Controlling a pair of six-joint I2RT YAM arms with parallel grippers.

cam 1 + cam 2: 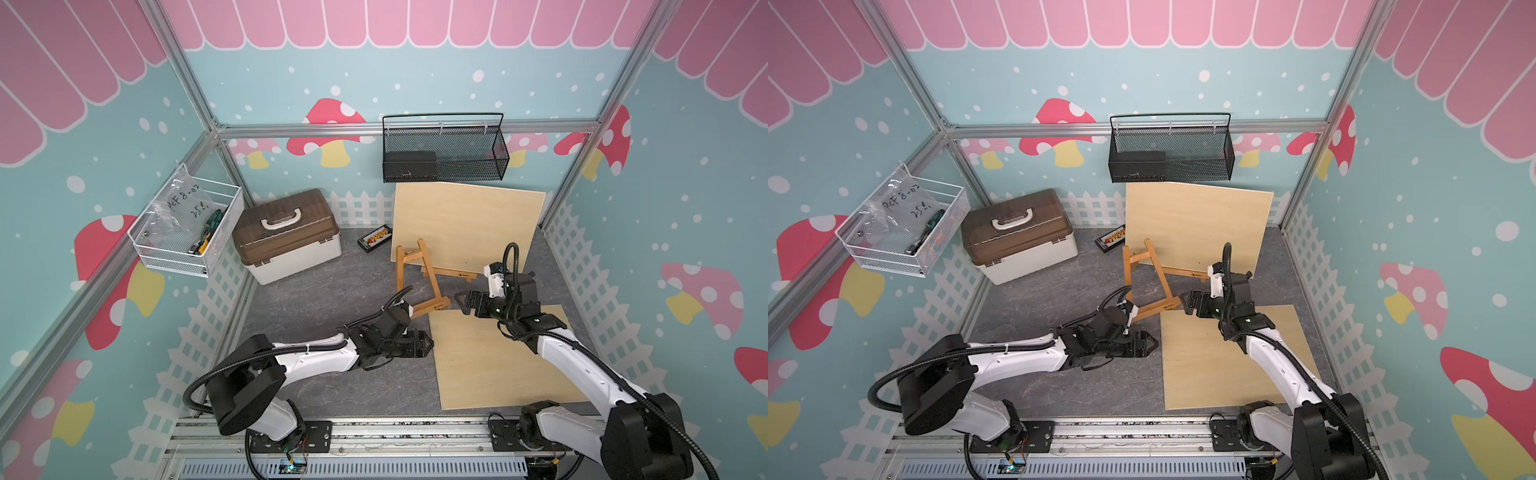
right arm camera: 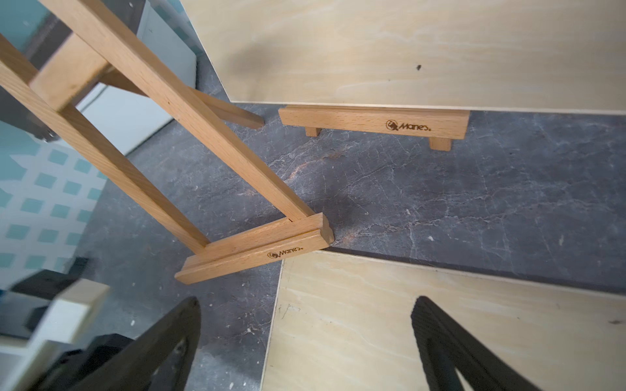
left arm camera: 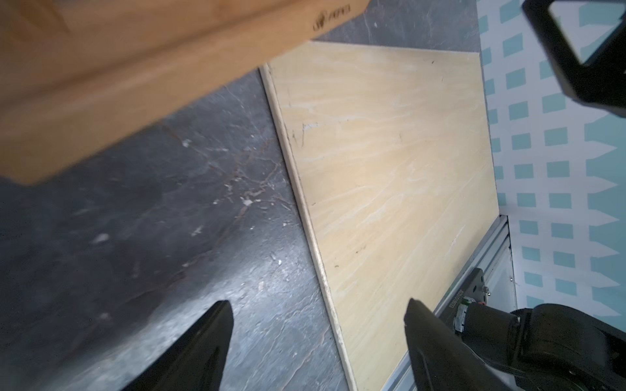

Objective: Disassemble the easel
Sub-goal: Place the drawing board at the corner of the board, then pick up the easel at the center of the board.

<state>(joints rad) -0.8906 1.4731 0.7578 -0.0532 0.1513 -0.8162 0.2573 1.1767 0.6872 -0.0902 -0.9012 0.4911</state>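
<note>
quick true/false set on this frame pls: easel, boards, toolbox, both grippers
1. The left gripper and right gripper both have their fingers apart with nothing between them. True.
2. The easel is lying on its side. False: it stands on its legs.
3. A flat board lies on the table; a leaning board stands propped at the back. True.
4. The toolbox is open. False: it is shut.
5. A separate wooden ledge sits at the foot of the leaning board, apart from the easel. True.
</note>
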